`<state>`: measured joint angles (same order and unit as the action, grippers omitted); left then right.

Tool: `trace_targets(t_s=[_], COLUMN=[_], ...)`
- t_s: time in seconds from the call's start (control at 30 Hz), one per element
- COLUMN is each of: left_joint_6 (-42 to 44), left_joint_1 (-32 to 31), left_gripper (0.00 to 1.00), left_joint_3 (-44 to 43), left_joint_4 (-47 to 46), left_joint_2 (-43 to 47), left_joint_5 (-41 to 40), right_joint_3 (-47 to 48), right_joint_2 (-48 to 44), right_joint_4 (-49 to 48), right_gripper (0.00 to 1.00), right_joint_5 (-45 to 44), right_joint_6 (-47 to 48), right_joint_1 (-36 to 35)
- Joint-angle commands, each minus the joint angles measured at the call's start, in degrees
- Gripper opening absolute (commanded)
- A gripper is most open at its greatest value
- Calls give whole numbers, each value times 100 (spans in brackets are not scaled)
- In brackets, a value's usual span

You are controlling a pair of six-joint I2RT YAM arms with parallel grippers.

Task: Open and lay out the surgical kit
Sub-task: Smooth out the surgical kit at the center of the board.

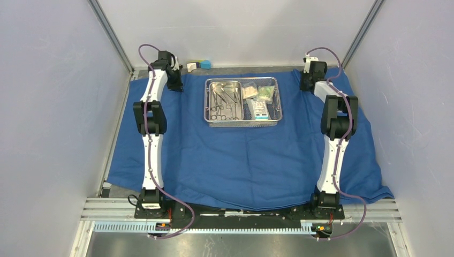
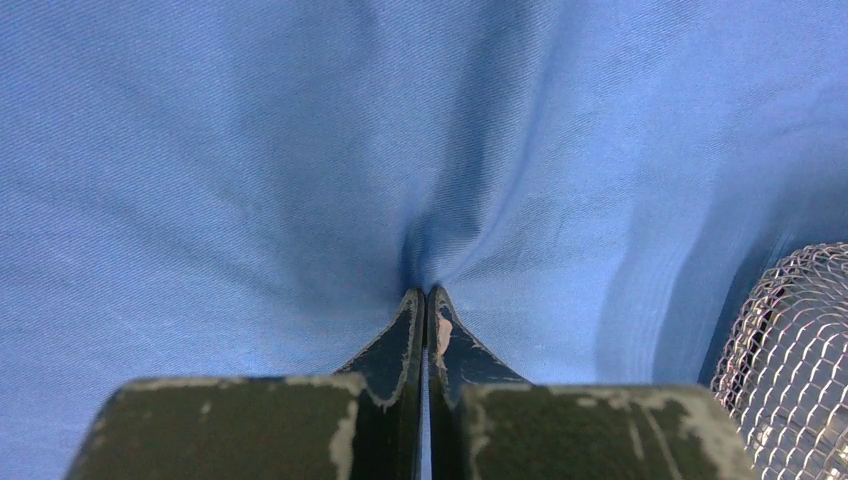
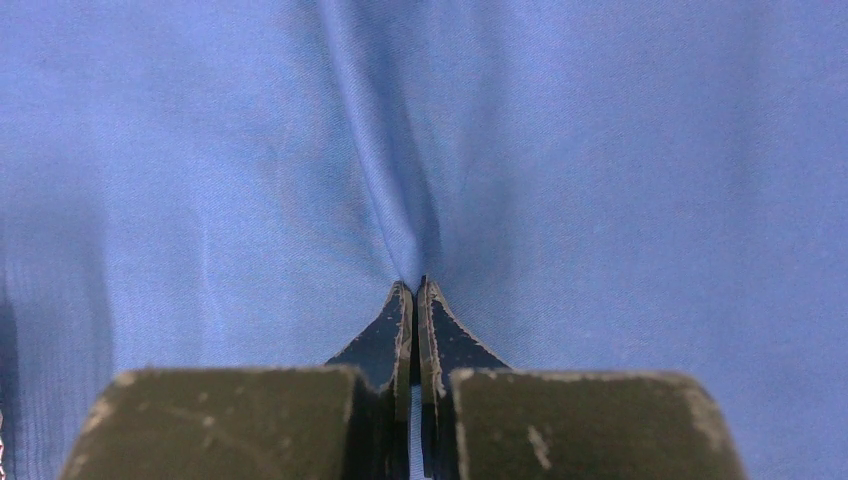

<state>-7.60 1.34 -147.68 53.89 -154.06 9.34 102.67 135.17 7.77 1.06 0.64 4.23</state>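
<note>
The blue cloth wrap (image 1: pixel 246 160) lies spread flat over the table. On its far middle stands the steel mesh tray (image 1: pixel 207 107). An inner pan on the tray's left holds slim metal instruments (image 1: pixel 224 103), and clear packets (image 1: pixel 260 100) lie on the right. My left gripper (image 1: pixel 174 83) is down at the cloth's far left, left of the tray. In the left wrist view the left gripper (image 2: pixel 427 292) is shut on a puckered fold of cloth (image 2: pixel 250 150), with the tray's mesh wall (image 2: pixel 790 350) at the right. My right gripper (image 1: pixel 307 83) is at the far right. In the right wrist view the right gripper (image 3: pixel 413 283) is likewise shut on a ridge of cloth (image 3: pixel 600 150).
A small white and blue object (image 1: pixel 197 66) sits off the cloth at the back edge. Grey walls and slanted frame posts (image 1: pixel 112 35) close in both sides. The cloth's near edge drapes toward the metal rail (image 1: pixel 241 211) by the arm bases.
</note>
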Motion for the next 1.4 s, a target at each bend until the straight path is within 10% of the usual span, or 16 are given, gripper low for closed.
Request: trace_targets(t_s=[0.0,1.37], left_joint_6=[-68,-339], left_joint_1=[513,719], left_gripper=[2,2], left_joint_3=[-185,-235], left_joint_4=[-948,-1863], left_joint_2=[-206,-335], left_joint_5=[-980,-1000], right_joint_3=[-207,1197], right_joint_2=[-107,680], right_joint_4=[-41,-51], right_gripper=[0,0], right_joint_5=[-320,-1426], right_joint_6=[-36,302], right_joint_1=[157,138])
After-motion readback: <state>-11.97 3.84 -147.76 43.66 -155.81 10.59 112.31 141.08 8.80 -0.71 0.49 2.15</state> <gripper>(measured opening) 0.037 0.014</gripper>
